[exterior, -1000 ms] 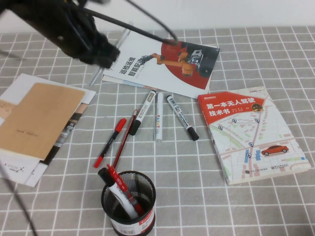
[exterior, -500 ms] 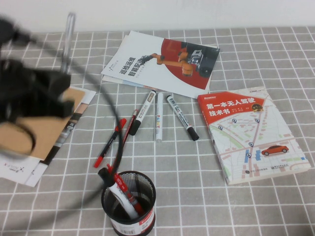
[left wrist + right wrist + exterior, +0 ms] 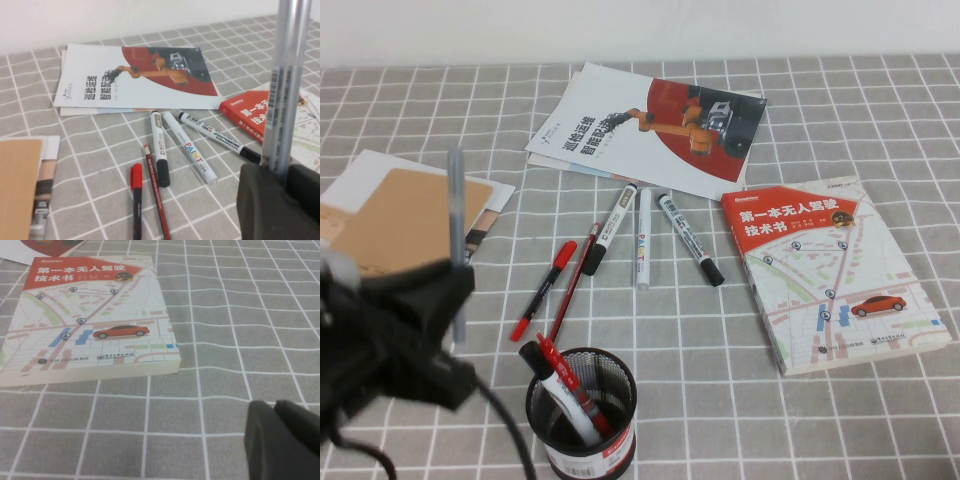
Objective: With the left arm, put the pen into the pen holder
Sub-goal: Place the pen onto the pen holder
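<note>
The left arm (image 3: 380, 350) has swung over from the far left and now is high above the near-left corner of the table (image 3: 880, 420), just left of the pen holder (image 3: 582, 415). Its left hand (image 3: 457, 335) is clamped on the pen (image 3: 456, 235), which stands pretty much upright above the fingers, in the air over the tan notebook (image 3: 405, 235). The holder already has a red pen and a black-capped marker (image 3: 560, 390) poking out of it. Out on the table there's a red pen (image 3: 545, 288), a thin red pencil (image 3: 575, 283) and three white markers (image 3: 643, 238) in a loose fan, plus a robot brochure (image 3: 650, 125) behind them and a map book (image 3: 830, 270) off to the right. The right hand (image 3: 282, 440) hovers low over bare cloth near that book, fingers pressed together with nothing between them.
</note>
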Robot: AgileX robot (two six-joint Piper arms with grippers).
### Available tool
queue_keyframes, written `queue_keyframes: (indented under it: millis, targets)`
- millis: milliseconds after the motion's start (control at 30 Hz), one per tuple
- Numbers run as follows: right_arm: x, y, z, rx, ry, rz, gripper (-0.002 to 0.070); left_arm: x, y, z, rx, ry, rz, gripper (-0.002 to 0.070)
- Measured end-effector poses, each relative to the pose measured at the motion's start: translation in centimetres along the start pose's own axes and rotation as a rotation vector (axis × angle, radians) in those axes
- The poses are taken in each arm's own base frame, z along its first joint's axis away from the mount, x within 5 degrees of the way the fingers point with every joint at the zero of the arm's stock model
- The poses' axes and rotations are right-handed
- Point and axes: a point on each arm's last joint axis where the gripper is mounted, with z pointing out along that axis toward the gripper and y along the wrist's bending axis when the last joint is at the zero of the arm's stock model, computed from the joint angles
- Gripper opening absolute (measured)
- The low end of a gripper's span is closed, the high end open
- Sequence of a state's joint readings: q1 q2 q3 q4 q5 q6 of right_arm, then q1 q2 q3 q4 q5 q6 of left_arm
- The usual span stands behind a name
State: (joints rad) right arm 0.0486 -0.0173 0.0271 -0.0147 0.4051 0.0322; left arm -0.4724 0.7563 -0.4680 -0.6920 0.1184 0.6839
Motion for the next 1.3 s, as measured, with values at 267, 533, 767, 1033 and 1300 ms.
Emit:
queue_keyframes:
  millis: [267, 533, 767, 1033, 1300]
  targets:
    - [0.0, 0.0, 0.0, 0.000, 0.000, 0.000, -0.0015, 3.7, -2.0, -0.1, 0.053, -0.081, 0.039, 0.0046]
    - [0.0, 0.0, 0.0, 0.000, 0.000, 0.000, -0.0015, 4.9, -3.5, -0.7, 0.152, -0.282, 0.038, 0.0046]
    - [0.0, 0.0, 0.0, 0.000, 0.000, 0.000, -0.0015, 6.4, -3.7, 0.0, 0.177, -0.264, 0.008, 0.0046]
    - [0.0, 0.0, 0.0, 0.000, 0.000, 0.000, -0.0015, 7.3, -5.1, 1.9, 0.255, -0.235, 0.048, 0.0046]
    - [0.0, 0.0, 0.0, 0.000, 0.000, 0.000, -0.0015, 7.8, -5.7, 3.3, 0.274, -0.264, 0.044, 0.0046]
